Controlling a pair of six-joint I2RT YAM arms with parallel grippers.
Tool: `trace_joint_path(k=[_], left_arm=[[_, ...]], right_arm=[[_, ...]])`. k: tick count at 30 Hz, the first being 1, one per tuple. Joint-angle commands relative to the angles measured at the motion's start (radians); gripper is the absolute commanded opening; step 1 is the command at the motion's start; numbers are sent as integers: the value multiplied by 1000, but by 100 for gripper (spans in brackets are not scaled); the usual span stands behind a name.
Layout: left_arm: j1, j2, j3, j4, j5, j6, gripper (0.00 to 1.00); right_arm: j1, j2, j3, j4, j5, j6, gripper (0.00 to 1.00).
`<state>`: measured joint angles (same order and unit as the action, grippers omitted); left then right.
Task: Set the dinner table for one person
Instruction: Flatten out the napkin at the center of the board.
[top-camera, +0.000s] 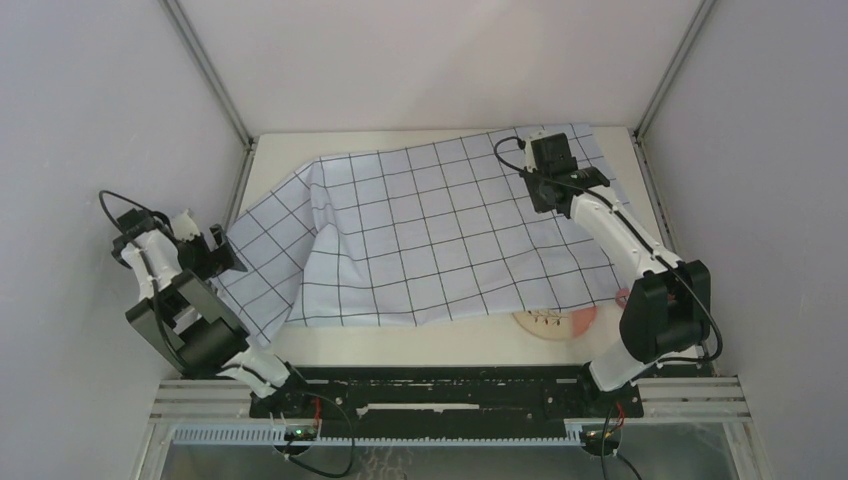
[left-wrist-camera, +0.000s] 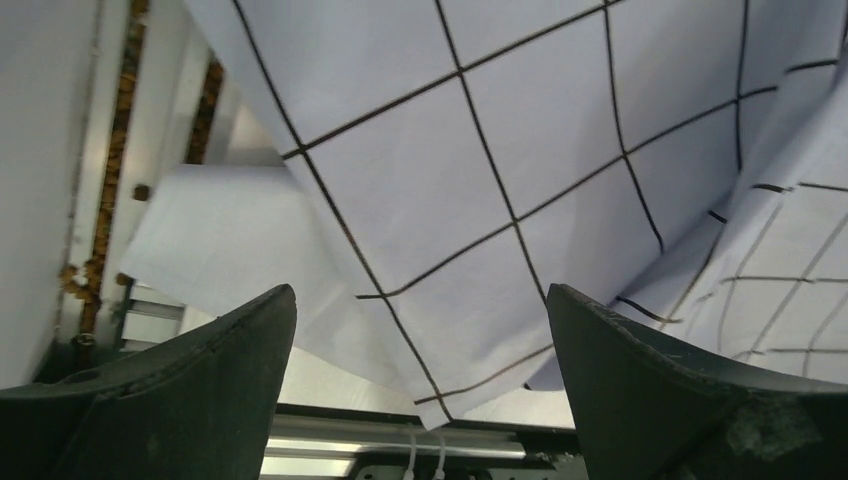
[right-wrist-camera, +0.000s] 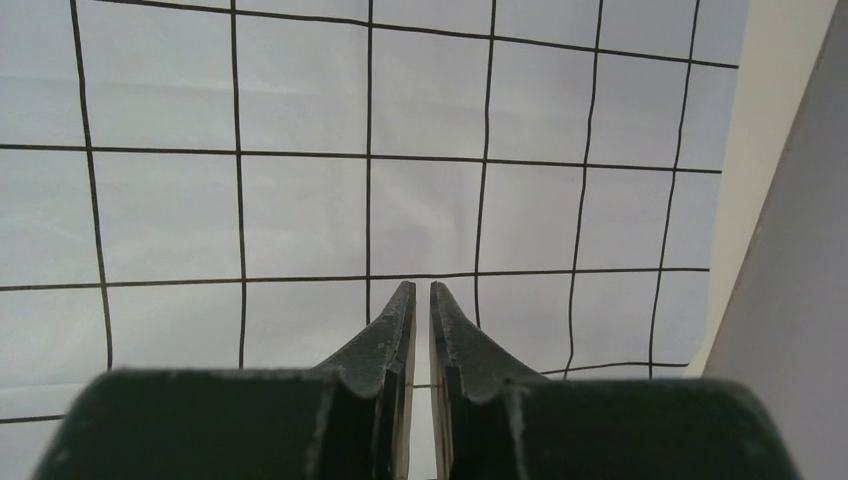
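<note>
Your left claw (left-wrist-camera: 420, 300), spread, faces the left edge of the cloth (top-camera: 440, 230) draping the surface (top-camera: 400, 345); your right claw (right-wrist-camera: 420, 292), pressed nearly together, hovers empty over the cloth's right part.

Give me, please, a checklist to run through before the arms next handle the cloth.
1. Left gripper open: ok.
2. Left gripper lined up with the gridded cloth edge: ok.
3. Right gripper pinching cloth: no; jaws all but shut.
4. Cloth flat on the dinner table: not ok, left side folded.
5. Plate clear of cloth: not ok, partly covered.
</note>
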<state>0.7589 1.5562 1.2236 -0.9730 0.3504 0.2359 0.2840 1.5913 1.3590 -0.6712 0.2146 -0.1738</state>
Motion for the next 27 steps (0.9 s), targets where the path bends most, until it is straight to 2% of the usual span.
trace_joint_path(k=[1, 7, 13, 27], left_arm=[[31, -64, -47, 126, -73, -17, 100], [59, 3, -77, 221, -122, -11, 99], [71, 59, -134, 351, -158, 8, 94], [74, 92, -221, 528, -144, 3, 85]], right_arm=[[6, -54, -27, 28, 6, -36, 17], [45, -102, -36, 41, 10, -55, 15], [61, -140, -44, 54, 39, -81, 15], [137, -201, -45, 47, 93, -105, 13]])
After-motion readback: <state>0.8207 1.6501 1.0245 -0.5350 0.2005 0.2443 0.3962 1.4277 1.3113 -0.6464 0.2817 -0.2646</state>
